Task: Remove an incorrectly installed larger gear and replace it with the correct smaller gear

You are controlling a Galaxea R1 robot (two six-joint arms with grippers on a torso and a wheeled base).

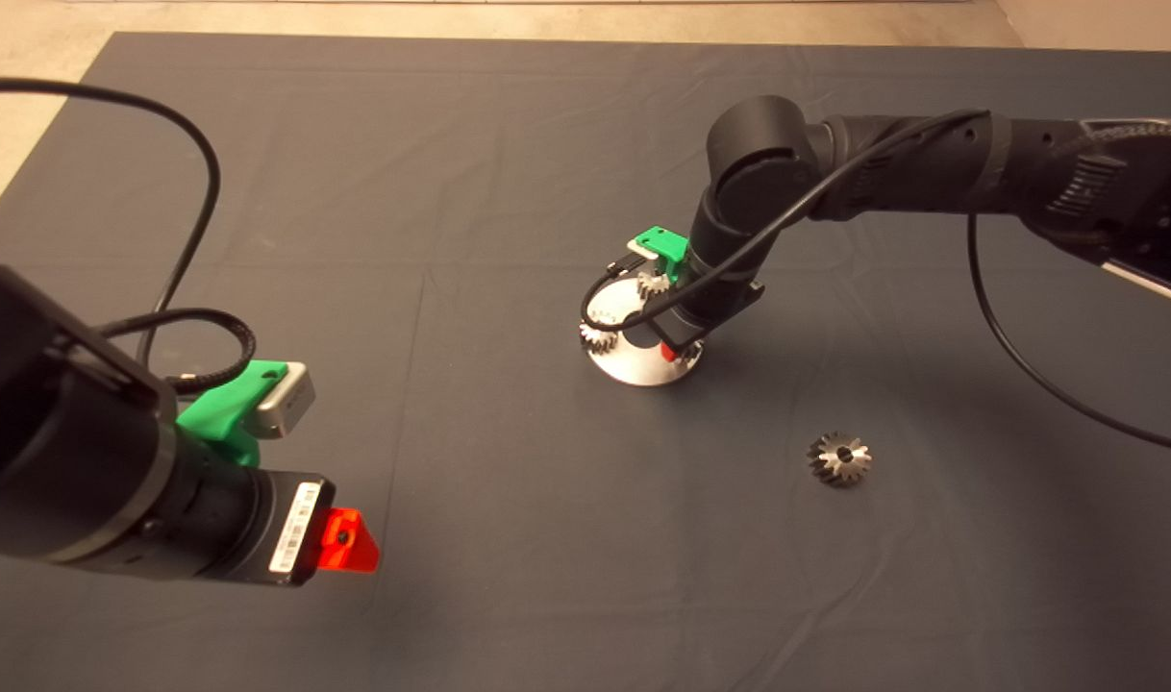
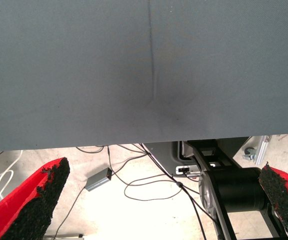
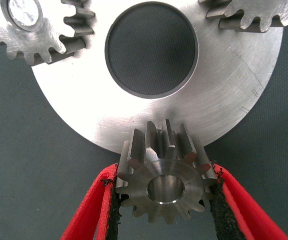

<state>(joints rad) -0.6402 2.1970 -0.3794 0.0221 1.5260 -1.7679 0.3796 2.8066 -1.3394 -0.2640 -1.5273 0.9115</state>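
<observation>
The smaller gear (image 3: pixel 166 185) is clamped between the black pads of my right gripper (image 3: pixel 166 187), which is shut on it. It is held at the near rim of the round metal plate (image 3: pixel 234 100), and its centre bore faces the camera. In the head view my right gripper (image 1: pixel 677 351) stands over the plate (image 1: pixel 634 370) and its wrist hides the smaller gear. The larger gear (image 1: pixel 840 458), silver and cone-shaped, lies alone on the mat, to the lower right of the plate. My left gripper (image 1: pixel 350 540) waits open at the lower left.
Two pale small gears (image 3: pixel 28 30) (image 3: pixel 254 12) sit on the plate on either side of its round centre hole (image 3: pixel 151 47). The left wrist view shows the mat edge (image 2: pixel 144 142) with cables and a stand on the floor beyond.
</observation>
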